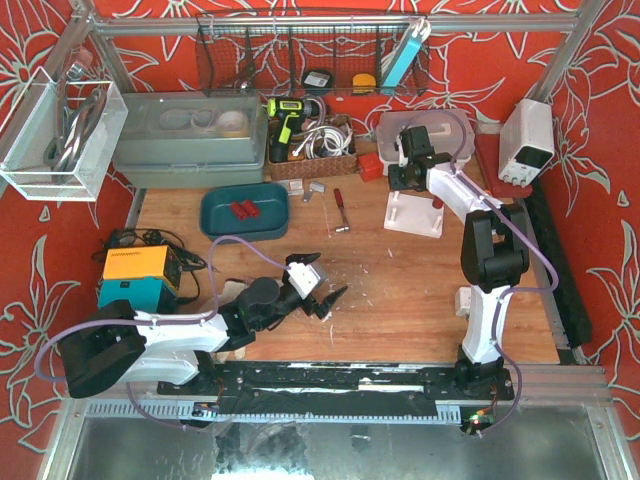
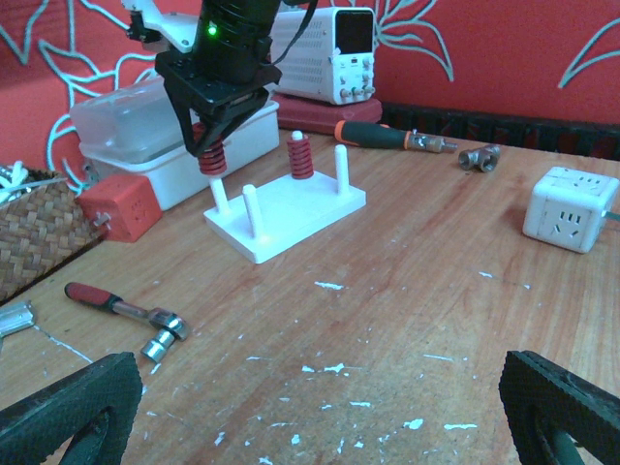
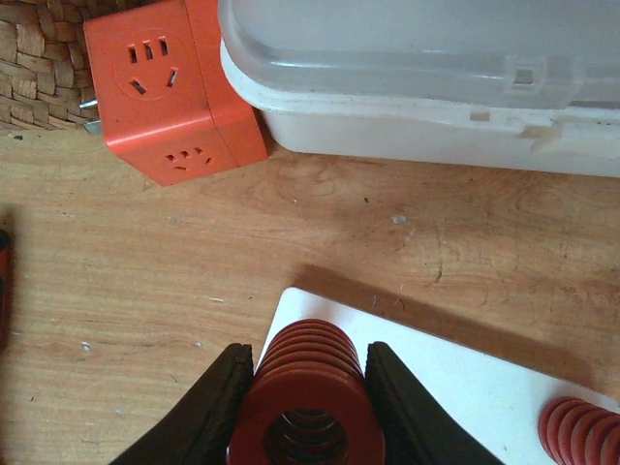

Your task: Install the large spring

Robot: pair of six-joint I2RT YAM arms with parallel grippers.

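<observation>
Top view, right tool (image 1: 402, 182): your right arm reaches to the far side of the surface (image 1: 400, 300). Its tool hangs over the far left corner of the white peg base (image 1: 418, 218), and the grip is hidden from here.
Top view, left tool (image 1: 324, 280): it hangs high over the middle of the surface, well apart from the base. Its fingers are spread wide with nothing between them.
Top view, teal tray (image 1: 225, 222): it lies left of the base, with two red pieces inside.
Left wrist view, large spring (image 2: 211, 161): red and upright, it is clamped between the right tool's black fingers. Its lower end meets the top of the corner peg (image 2: 222, 199) nearest the orange socket cube (image 2: 121, 205). You cannot tell whether the peg has entered the coil.
Left wrist view, second spring (image 2: 299, 157): it is seated on a back peg of the same base.
Left wrist view, left fingers (image 2: 68, 412): you see them at the two bottom corners, far apart and empty.
Left wrist view, ratchet (image 2: 116, 308): it lies flat on the surface, nearer to you than the base.
Right wrist view, large spring: you look down its bore. Both fingers (image 3: 208, 412) press its sides, and it hangs over the corner of the white base.
Right wrist view, second spring: it shows at the lower right edge.
Right wrist view, plastic box (image 3: 426, 77): it stands beyond the base, with the orange socket cube beside it.
</observation>
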